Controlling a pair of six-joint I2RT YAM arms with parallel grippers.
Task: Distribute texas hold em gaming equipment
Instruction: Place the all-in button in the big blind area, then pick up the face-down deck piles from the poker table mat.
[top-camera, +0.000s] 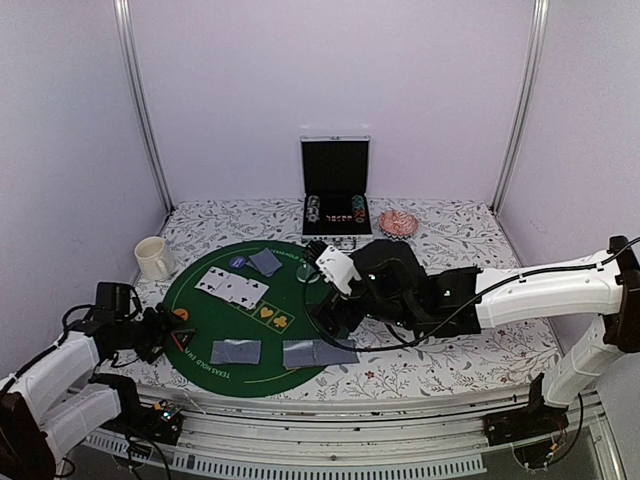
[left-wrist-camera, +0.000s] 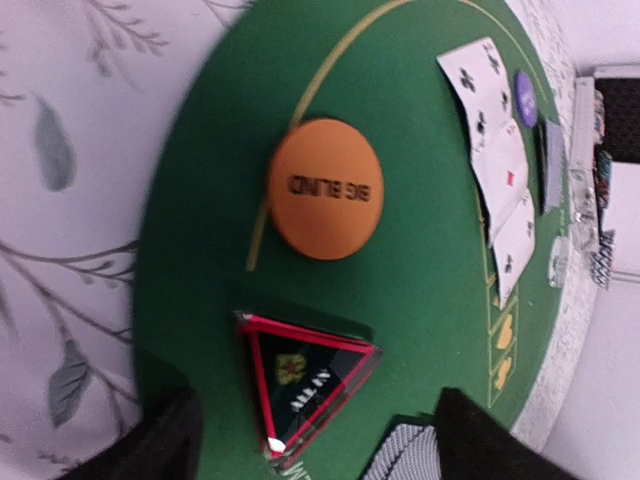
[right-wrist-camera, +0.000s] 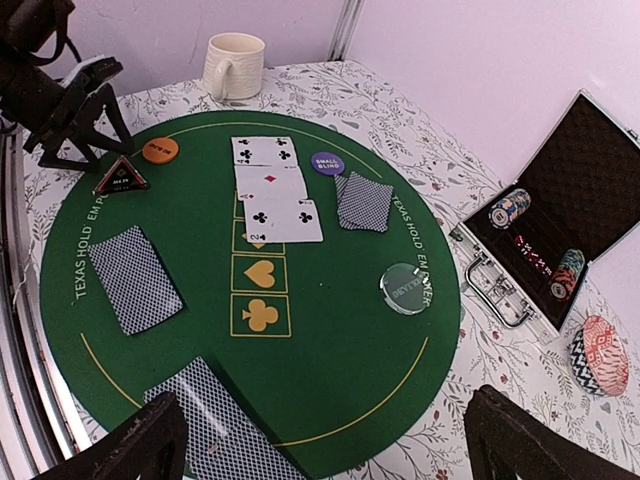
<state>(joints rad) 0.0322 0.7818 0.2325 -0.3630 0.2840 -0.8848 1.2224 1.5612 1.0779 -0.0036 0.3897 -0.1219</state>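
Note:
Three face-up cards (right-wrist-camera: 272, 185) lie mid-mat. Face-down grey-blue cards lie at the far side (right-wrist-camera: 365, 200), the near left (right-wrist-camera: 135, 277) and the near edge (right-wrist-camera: 225, 425). An orange "BIG BLIND" disc (left-wrist-camera: 326, 189) and a black triangular marker (left-wrist-camera: 305, 378) lie at the mat's left edge. A dark blue disc (right-wrist-camera: 326, 163) and a clear dealer disc (right-wrist-camera: 407, 288) lie further right. My left gripper (left-wrist-camera: 315, 455) is open and empty, with the marker lying just ahead of its fingers. My right gripper (right-wrist-camera: 335, 450) is open and empty above the mat's right side.
The round green felt mat (top-camera: 200, 375) covers the table's left middle. A white mug (top-camera: 153, 257) stands at its far left. An open chip case (top-camera: 335, 190) stands at the back, with a round red-and-white patterned object beside it.

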